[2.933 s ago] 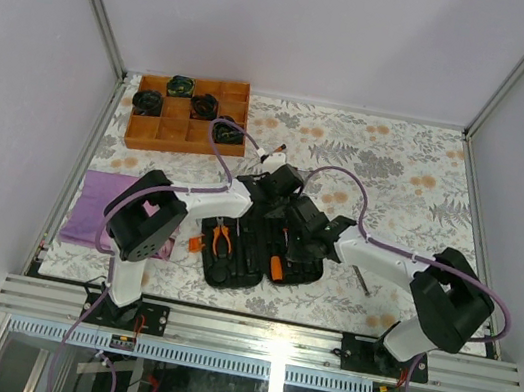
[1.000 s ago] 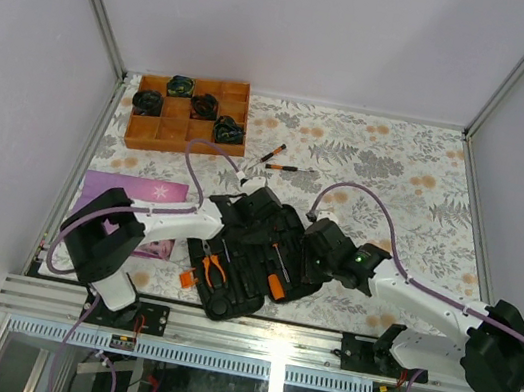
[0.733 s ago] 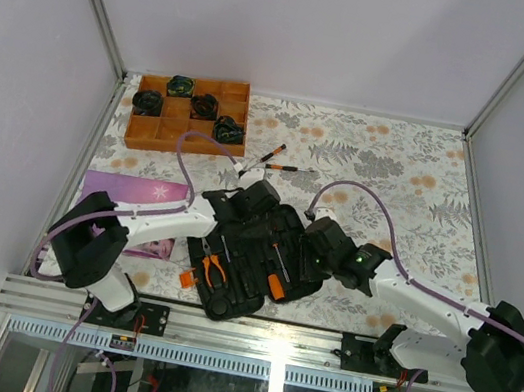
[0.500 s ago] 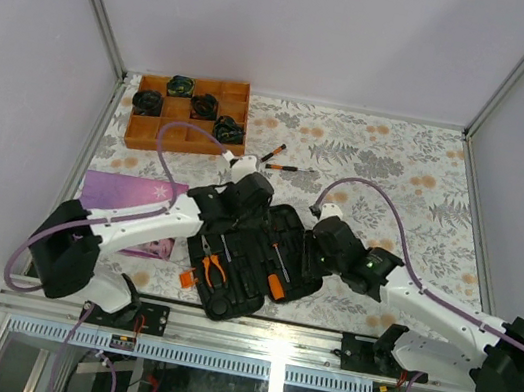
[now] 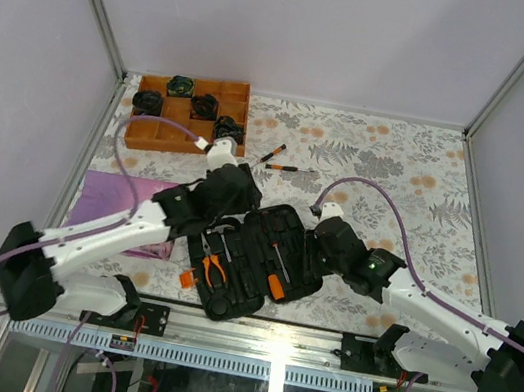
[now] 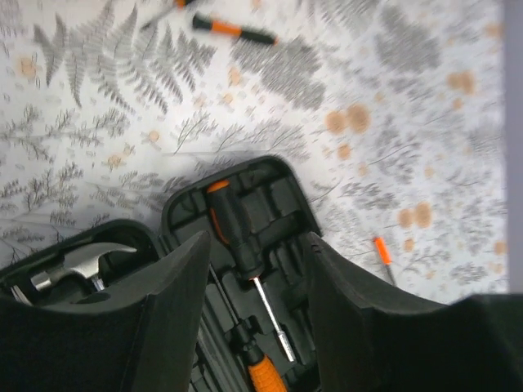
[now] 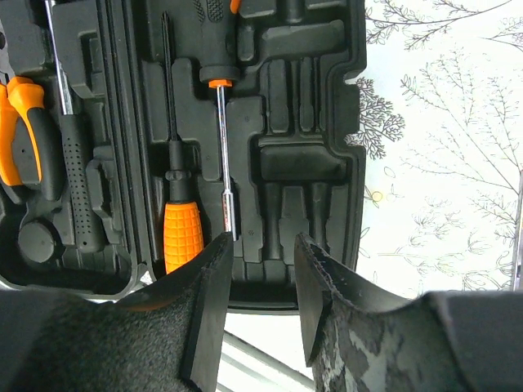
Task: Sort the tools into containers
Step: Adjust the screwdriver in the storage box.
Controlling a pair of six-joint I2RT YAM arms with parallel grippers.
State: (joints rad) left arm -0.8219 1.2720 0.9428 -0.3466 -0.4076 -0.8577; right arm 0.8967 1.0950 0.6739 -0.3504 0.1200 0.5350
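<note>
The container, a black tool case [image 5: 253, 256], lies open near the table's front edge. In it are orange-handled pliers [image 5: 215, 269], a hammer [image 6: 82, 263], a black-handled screwdriver [image 7: 222, 122] and an orange-handled screwdriver [image 7: 181, 233]. Two loose screwdrivers [image 5: 278, 160] lie on the cloth behind the case. My left gripper [image 5: 237, 202] hangs over the case's far left corner. In its wrist view the left gripper [image 6: 257, 245] is open and holds nothing. Over the case's right half, my right gripper [image 5: 327, 240] [image 7: 263, 245] is also open and empty.
A brown wooden tray [image 5: 141, 131] with dark round items stands at the back left. A purple cloth [image 5: 107, 201] lies left of the case. A small orange-tipped tool [image 6: 384, 255] lies on the table right of the case. Enclosure walls close in the back, left and right sides.
Both grippers have opened wider and drawn away from the case's slots. The left one moved back and left, the right one slightly right.
</note>
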